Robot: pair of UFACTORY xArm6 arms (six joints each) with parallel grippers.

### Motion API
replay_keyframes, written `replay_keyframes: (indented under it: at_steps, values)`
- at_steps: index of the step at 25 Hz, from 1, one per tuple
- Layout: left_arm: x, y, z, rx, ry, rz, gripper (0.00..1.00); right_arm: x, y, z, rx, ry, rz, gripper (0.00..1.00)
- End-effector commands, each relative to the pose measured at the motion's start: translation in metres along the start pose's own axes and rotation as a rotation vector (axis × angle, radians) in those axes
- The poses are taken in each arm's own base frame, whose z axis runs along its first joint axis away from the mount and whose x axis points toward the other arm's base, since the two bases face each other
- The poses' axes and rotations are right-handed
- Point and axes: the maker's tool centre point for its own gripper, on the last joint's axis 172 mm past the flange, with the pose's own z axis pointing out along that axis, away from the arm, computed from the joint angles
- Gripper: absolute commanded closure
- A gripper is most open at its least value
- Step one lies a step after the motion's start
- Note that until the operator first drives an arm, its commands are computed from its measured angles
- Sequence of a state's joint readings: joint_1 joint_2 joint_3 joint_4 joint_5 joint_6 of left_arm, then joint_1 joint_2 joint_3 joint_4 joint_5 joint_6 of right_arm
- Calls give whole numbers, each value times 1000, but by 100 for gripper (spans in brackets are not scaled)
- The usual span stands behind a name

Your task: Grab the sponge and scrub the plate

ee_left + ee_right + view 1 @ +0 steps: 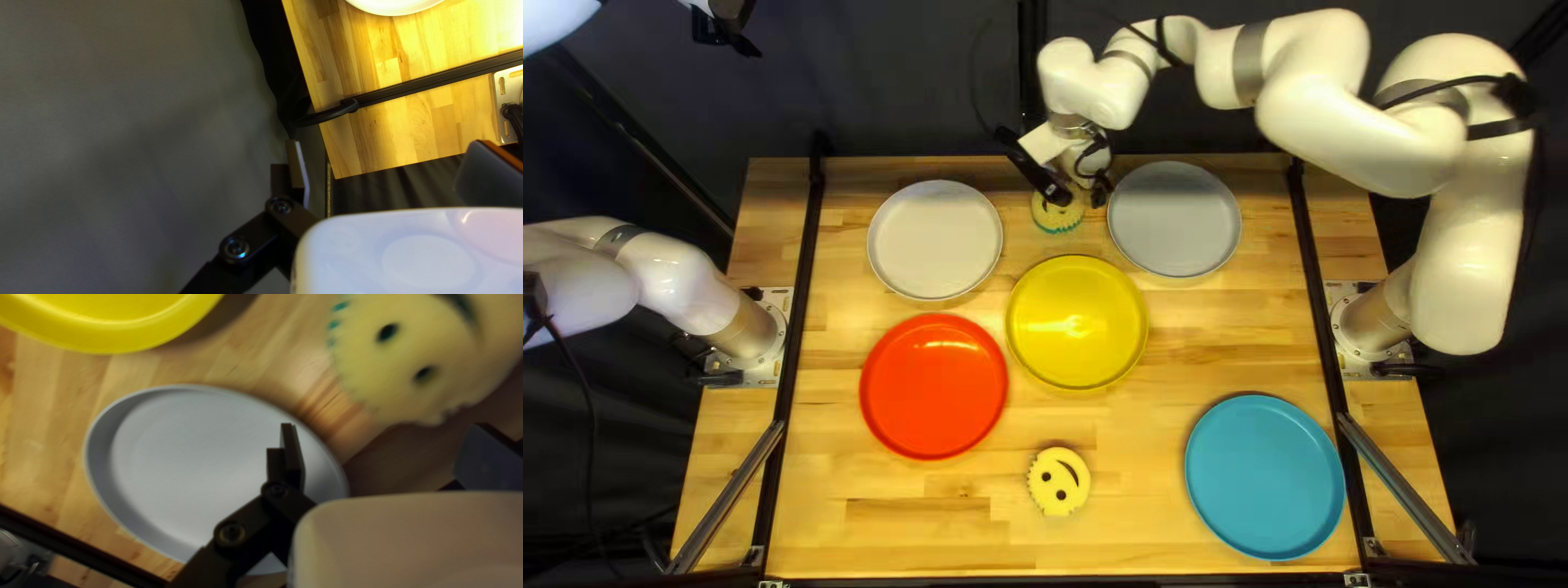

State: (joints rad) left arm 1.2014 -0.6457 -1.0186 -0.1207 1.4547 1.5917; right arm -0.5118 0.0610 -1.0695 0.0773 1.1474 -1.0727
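My left gripper (728,27) is raised beyond the table's far left corner; in the left wrist view that gripper (389,171) is open and empty. Low at the table's far side is my right gripper (1079,198), by a round yellow sponge (1058,215) with a teal edge. In the right wrist view my gripper (384,457) has its fingers wide apart, the face-patterned sponge (403,359) ahead of them, not gripped. A second smiley sponge (1059,481) lies near the front. Plates are white (936,240), grey (1174,219), yellow (1077,322), red (933,387) and blue (1264,476).
Black rails (800,327) run along both sides of the table (1133,523). My right arm (1329,93) reaches across above the far edge. In the right wrist view the grey plate (180,457) lies under one finger, and the yellow plate (109,321) is beyond it.
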Motion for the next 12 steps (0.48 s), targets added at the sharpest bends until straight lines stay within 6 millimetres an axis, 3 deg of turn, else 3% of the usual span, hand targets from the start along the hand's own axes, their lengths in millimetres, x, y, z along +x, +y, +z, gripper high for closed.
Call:
replay_keyframes:
  at_steps: [1,12]
  values:
    - [0,0,0,0,0,0,0,-40,-42,-38,29,8,124,0]
    - [0,0,0,0,0,0,0,-178,-123,-126,42,-33,357,0]
